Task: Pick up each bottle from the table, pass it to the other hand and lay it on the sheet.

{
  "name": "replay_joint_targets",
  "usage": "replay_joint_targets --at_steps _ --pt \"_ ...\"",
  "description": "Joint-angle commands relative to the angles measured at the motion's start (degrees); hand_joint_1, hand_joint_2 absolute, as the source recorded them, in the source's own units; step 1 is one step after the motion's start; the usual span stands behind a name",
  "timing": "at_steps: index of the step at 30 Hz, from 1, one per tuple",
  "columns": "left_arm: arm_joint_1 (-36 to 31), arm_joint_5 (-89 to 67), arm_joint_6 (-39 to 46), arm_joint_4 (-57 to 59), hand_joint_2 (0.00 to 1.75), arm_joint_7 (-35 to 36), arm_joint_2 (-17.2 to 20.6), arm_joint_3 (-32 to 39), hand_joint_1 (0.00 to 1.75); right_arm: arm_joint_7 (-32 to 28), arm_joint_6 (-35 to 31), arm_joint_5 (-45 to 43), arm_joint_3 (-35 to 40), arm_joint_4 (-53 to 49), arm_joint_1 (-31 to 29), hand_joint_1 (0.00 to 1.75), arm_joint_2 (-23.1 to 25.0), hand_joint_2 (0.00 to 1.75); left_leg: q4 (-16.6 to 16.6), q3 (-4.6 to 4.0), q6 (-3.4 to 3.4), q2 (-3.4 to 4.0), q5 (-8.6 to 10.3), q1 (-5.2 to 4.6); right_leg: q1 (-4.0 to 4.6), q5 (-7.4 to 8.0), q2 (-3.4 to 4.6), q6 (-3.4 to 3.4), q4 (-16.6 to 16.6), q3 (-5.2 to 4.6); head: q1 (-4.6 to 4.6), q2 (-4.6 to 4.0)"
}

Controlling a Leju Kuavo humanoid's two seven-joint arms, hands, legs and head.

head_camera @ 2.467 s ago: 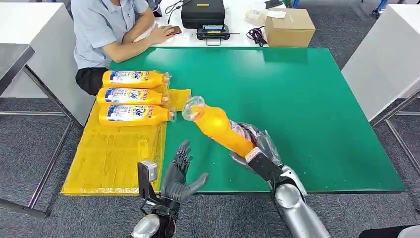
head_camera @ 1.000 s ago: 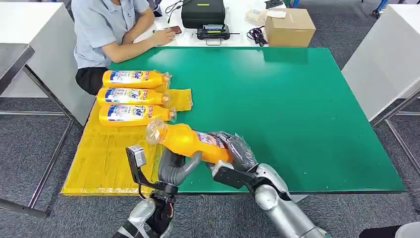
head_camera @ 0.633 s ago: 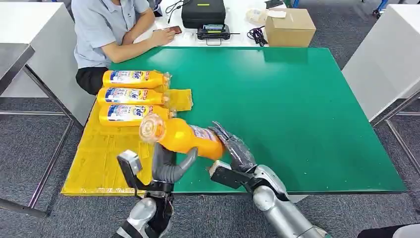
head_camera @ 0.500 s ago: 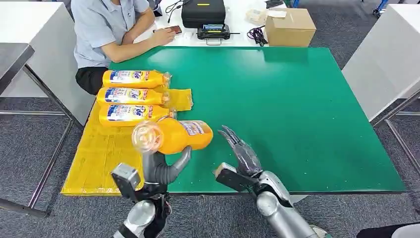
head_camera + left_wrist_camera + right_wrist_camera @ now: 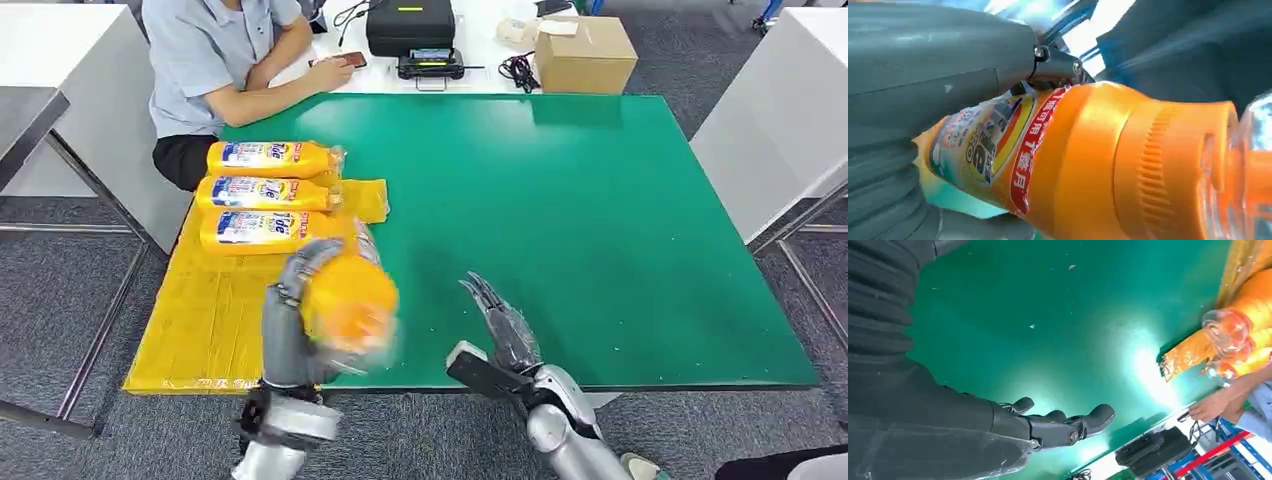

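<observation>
Over the table's near edge, my left hand (image 5: 290, 320) grips the orange bottle (image 5: 348, 298).
My right hand (image 5: 503, 325) hovers beside it, fingers spread.

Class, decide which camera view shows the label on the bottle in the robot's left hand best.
The left wrist view: the held bottle is close and sharp, its label with red band readable. In the head view it is blurred in the left hand.

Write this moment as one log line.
left hand: holds bottle | right hand: open | sheet: three bottles
</observation>
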Motion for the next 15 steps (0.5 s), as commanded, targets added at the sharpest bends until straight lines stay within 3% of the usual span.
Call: replay_joint_targets --at_steps 1,2,4,9,15 --pt "-1.5 -28.0 0.5 7.9 1.75 12.7 -2.0 17.4 1.75 -1.0 -0.1 0.7 -4.0 6.0 -1.9 0.0 2.5 1.75 0.0 0.41 -0.15 0.21 -0.12 0.09 0.11 -0.05 0.16 -0.2 -0.1 0.37 -0.04 0.0" --pt "-2.1 -32.2 0.5 9.0 1.75 18.3 0.5 15.1 1.75 -1.2 0.1 0.9 -4.5 5.6 -1.5 0.0 2.8 1.75 -0.1 0.32 -0.15 0.18 -0.07 0.06 0.07 -0.03 0.13 -0.18 -0.1 0.26 -0.04 0.0" --pt "-2.5 -33.0 0.5 10.0 1.75 20.2 1.4 14.5 1.75 -1.2 0.1 0.9 -4.6 5.3 -1.3 0.0 2.8 1.75 -0.1 0.35 -0.17 0.1 -0.05 0.06 0.08 -0.04 0.05 -0.2 -0.1 0.3 0.0 0.0" --pt "-5.0 -39.1 0.5 15.6 1.75 32.7 6.4 8.6 1.75 -1.3 -0.2 1.1 -7.1 3.1 1.0 0.0 2.6 1.75 -0.1 0.25 -0.12 -0.06 0.02 0.09 0.08 -0.04 -0.1 -0.11 -0.1 0.21 -0.04 0.0" --pt "-5.1 -38.9 0.5 15.6 1.75 33.3 6.8 8.0 1.75 -1.3 -0.2 1.2 -7.4 3.0 1.2 0.0 2.5 1.75 -0.1 0.2 -0.13 0.02 -0.01 0.1 0.09 -0.06 -0.05 -0.12 0.0 0.17 -0.02 0.0"
